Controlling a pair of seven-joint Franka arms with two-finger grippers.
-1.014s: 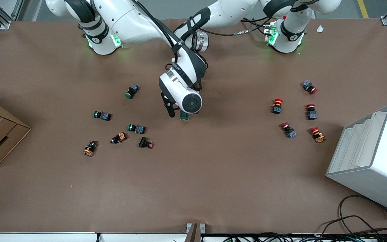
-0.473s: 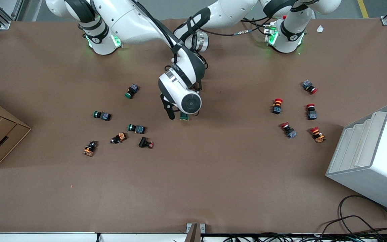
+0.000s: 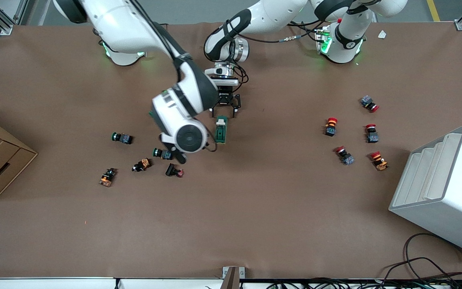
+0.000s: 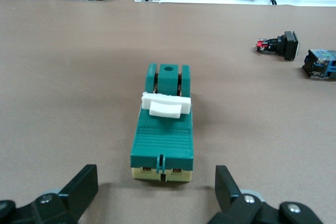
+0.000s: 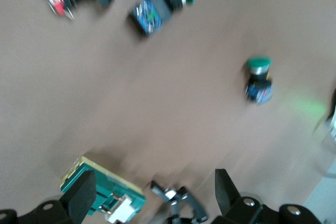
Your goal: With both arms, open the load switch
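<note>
We are keeping the load switch point(image 3: 221, 129) flat at the table's middle, white toggle up, so both arms can reach it. Our left gripper point(image 3: 225, 111) is hanging wide open just beside its farther end. Our right gripper point(image 5: 152, 198), also spread and empty, is hovering over the green push buttons point(image 3: 163, 153). The left wrist view is showing the toggle point(image 4: 166, 105) clearly, where the front view shows only a white patch.

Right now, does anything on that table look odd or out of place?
Nothing looks damaged or spilled. The push buttons lie tipped at all angles, scattered. The load switch lies flat between them, the left pincer open at its end, the right pincer open over the buttons.
</note>
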